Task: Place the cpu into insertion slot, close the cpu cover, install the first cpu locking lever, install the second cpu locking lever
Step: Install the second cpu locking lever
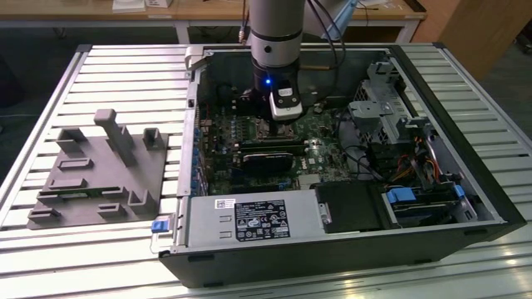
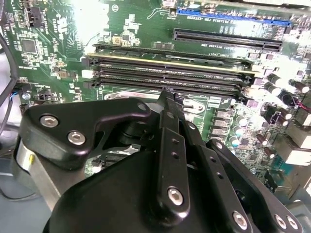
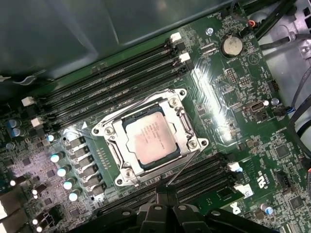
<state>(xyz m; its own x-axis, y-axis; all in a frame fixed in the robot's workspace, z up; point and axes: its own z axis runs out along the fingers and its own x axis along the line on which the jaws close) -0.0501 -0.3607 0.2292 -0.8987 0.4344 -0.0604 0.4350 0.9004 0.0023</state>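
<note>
Gripper hangs low inside the open computer case in the exterior view, just above the green motherboard; its black fingers look drawn close together in the second wrist view, and I cannot tell whether anything is pinched between them

Around the case, going by size: a slatted metal table carries it, a grey fixture block with upright posts lies well apart toward the exterior view's left, and the labelled power supply and a drive cage sit inside the case

Banks of long black memory slots flank the socket on two sides, and the bank nearer the gripper lies just beside the gripper's tips

In the first wrist view the silver cpu cover lies flat over the insertion slot, and the cpu shows through its window, seated; a thin wire lever angles from the frame's edge toward the gripper, which sits just beside that edge

The second wrist view has the gripper's body in front of the socket, with only a sliver of silver frame visible past it; the exterior view shows the blue light on the arm's wrist
</note>
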